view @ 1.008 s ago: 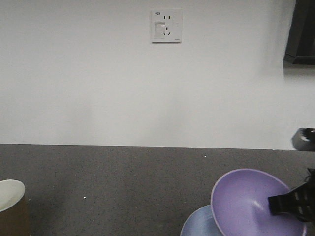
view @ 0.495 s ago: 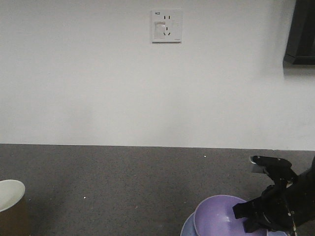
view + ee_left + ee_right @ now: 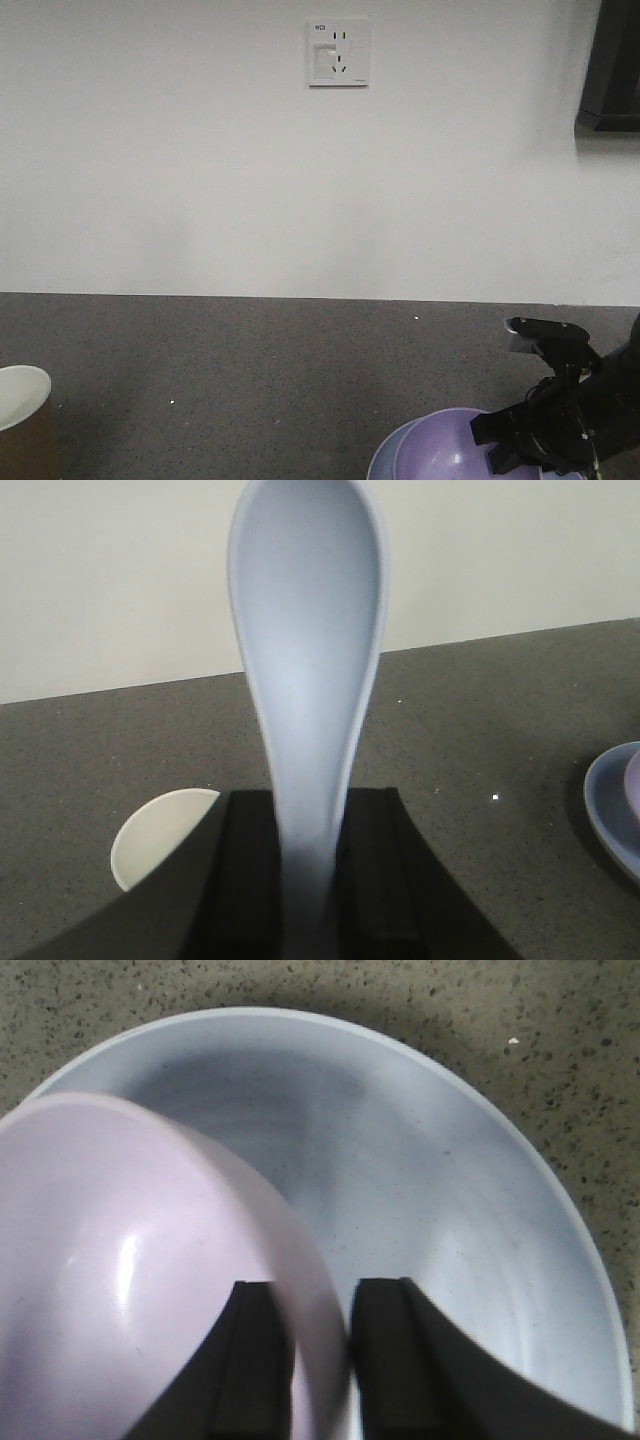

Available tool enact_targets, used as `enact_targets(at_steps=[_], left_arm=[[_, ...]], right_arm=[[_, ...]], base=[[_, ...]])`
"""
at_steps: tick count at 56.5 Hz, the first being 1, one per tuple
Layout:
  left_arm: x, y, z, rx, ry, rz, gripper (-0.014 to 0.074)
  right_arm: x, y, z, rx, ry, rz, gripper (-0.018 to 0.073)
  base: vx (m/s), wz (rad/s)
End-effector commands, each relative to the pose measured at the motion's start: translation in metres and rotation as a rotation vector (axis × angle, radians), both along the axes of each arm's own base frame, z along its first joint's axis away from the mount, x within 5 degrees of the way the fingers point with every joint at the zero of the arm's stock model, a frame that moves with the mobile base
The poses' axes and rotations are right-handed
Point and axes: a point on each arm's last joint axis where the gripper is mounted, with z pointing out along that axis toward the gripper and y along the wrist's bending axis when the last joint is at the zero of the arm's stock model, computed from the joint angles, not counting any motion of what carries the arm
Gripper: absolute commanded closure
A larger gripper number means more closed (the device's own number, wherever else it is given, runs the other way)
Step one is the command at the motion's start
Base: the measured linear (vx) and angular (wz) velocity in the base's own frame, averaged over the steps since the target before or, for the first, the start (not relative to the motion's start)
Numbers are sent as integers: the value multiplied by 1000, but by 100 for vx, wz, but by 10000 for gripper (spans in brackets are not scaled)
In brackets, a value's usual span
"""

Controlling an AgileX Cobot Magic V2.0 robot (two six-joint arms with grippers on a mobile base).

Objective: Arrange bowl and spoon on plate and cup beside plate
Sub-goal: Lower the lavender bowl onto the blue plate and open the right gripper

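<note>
No text can be read; a small mark on the wall socket (image 3: 338,53) is too blurred.

A lavender bowl (image 3: 445,455) sits at the bottom edge on the pale blue plate (image 3: 378,468), with the black right tool (image 3: 497,440) at its right rim. A brown cup (image 3: 22,402) stands far left on the speckled desk (image 3: 250,370). A socket (image 3: 338,52) is on the white wall (image 3: 150,150).

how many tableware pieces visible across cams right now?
4. Paper cup at the counter's left edge; plate at lower right; purple bowl over the plate, its rim gripped by the right claw; spoon held in the left claw. More may sit off-frame.
</note>
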Motion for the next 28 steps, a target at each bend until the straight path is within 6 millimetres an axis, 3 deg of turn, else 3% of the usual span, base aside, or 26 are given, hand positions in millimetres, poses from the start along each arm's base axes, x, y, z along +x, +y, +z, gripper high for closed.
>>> enact_targets(at_steps=[1, 14, 20, 28], left_arm=[[0, -1, 13, -42, -85, -5, 596], [-1, -1, 13, -42, -83, -5, 596], [-1, -1, 13, -41, -81, -5, 596], [-1, -1, 12, -37, -69, -5, 596]], right_arm=[[2, 2, 22, 27, -88, -5, 181], [1, 2, 30, 38, -117, -10, 38], [-2, 1, 49, 27, -176, -1, 29], [-14, -2, 89, -1, -285, 16, 29]], base=[[0, 0], [0, 0], [0, 0], [0, 0]])
